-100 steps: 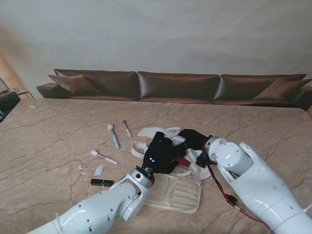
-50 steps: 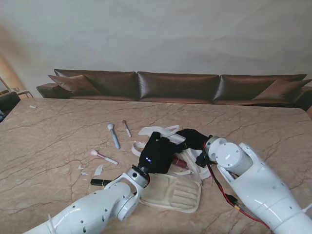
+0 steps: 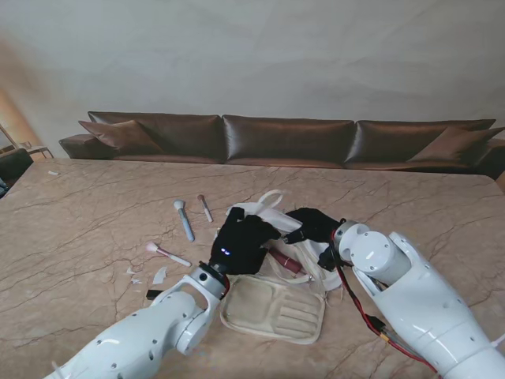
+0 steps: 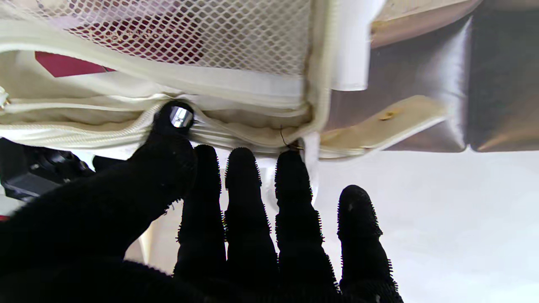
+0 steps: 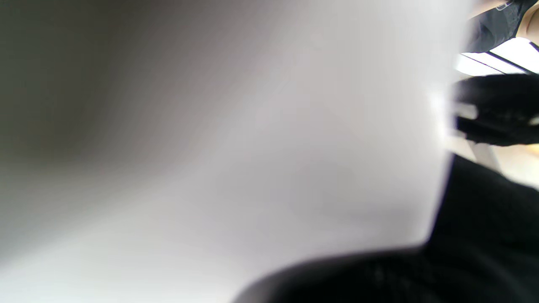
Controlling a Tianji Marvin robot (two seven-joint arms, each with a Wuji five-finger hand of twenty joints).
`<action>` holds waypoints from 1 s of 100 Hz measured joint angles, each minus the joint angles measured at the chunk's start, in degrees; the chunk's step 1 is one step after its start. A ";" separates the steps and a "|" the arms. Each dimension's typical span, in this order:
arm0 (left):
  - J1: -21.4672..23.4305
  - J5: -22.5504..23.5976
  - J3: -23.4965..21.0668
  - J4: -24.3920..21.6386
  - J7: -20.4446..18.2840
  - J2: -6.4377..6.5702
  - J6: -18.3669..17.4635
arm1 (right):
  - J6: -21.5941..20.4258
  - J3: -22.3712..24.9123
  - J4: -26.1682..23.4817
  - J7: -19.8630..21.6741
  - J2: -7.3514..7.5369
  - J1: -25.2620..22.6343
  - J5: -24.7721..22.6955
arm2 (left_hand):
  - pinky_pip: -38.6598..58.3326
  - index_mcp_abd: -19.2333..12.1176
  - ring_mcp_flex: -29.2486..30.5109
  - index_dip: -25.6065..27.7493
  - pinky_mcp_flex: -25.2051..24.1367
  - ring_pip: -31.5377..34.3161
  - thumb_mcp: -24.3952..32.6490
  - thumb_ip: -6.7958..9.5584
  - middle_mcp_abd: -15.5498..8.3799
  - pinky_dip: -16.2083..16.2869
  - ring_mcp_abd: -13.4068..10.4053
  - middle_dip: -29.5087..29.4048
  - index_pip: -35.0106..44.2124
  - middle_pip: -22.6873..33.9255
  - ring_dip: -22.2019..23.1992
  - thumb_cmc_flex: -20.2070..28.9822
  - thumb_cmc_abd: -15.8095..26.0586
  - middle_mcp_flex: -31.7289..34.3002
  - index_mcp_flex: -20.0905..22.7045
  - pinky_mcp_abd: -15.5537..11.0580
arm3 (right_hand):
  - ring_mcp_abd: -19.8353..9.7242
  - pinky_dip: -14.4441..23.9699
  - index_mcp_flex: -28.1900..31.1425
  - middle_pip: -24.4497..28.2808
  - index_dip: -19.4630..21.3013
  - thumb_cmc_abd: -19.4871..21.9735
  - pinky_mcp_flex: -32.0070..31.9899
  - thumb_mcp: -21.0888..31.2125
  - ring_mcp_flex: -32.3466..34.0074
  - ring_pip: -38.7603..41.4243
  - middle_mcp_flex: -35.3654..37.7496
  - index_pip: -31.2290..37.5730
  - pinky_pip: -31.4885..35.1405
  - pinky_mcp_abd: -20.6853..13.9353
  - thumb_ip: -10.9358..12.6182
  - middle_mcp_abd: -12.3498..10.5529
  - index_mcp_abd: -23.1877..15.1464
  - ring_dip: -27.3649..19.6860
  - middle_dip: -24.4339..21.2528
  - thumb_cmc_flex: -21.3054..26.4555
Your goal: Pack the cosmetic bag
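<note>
Loose brushes (image 3: 184, 220) left of cosmetics bag (image 3: 276, 306); left hand (image 3: 241, 244) between

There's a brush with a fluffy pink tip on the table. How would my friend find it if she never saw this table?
Start at the cream cosmetics bag lying open in front of the robot, then look to its left across the marble table. The pink-tipped makeup brush lies there on its own. The blue-handled brush farther away has a pale tip, and the black tube nearer to me has no bristles.

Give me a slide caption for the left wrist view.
Left hand pinching the zipper edge of the cream bag, red item behind its mesh pocket.
</note>
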 measured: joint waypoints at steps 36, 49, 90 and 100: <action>10.91 2.98 -18.20 -6.59 -8.61 2.80 -6.68 | -0.05 1.12 -0.93 -1.37 -0.14 -1.11 -0.91 | -2.36 -0.08 1.26 0.68 2.41 -2.32 -2.72 -0.53 0.90 -1.42 3.24 -0.03 1.37 0.26 -2.96 0.31 -0.02 -0.63 0.11 0.80 | 0.00 0.00 0.03 0.00 0.06 -0.52 0.11 0.00 0.00 0.00 0.00 0.00 0.00 0.00 -0.03 0.00 -0.15 0.00 0.00 0.00; 15.35 3.29 -24.67 -8.61 -11.95 3.68 -9.56 | -0.16 1.30 -0.76 -1.84 -0.18 -1.12 -0.93 | -2.39 -0.08 2.39 0.65 3.02 -2.34 -3.62 -1.63 0.91 -1.92 3.85 0.22 1.93 0.81 -2.97 0.31 -0.02 -0.59 0.45 1.35 | 0.00 0.00 0.04 0.00 0.06 -0.52 0.29 0.00 0.00 0.00 0.00 0.00 0.00 0.00 -0.04 0.00 -0.16 0.00 0.00 0.00; 29.26 1.69 -40.06 -17.72 -24.30 4.61 -15.28 | -1.37 1.25 0.85 -3.24 -0.51 -0.88 0.16 | -8.40 3.73 -6.28 -1.60 -2.49 -5.21 -4.70 0.90 1.79 -1.98 6.15 7.28 -2.32 0.60 -1.76 -3.40 3.73 -4.92 1.58 2.15 | 0.00 0.00 0.11 0.06 0.07 -0.56 0.76 0.00 0.51 0.32 0.00 0.00 0.00 0.00 -0.04 0.00 -0.16 0.00 0.00 0.00; 31.20 -0.91 -41.74 -18.12 -26.41 5.00 -16.12 | -1.89 1.29 1.14 -3.35 -0.55 -0.86 0.16 | -9.75 5.00 -10.98 -1.77 -4.65 -6.51 -4.70 0.90 2.36 -1.98 6.69 6.99 -5.23 -0.54 -2.35 -3.40 3.64 -8.25 -0.95 1.53 | 0.00 0.00 0.12 0.62 0.08 -0.56 0.77 0.00 0.55 0.33 0.00 0.00 0.00 0.00 -0.04 0.00 -0.16 0.00 0.00 0.00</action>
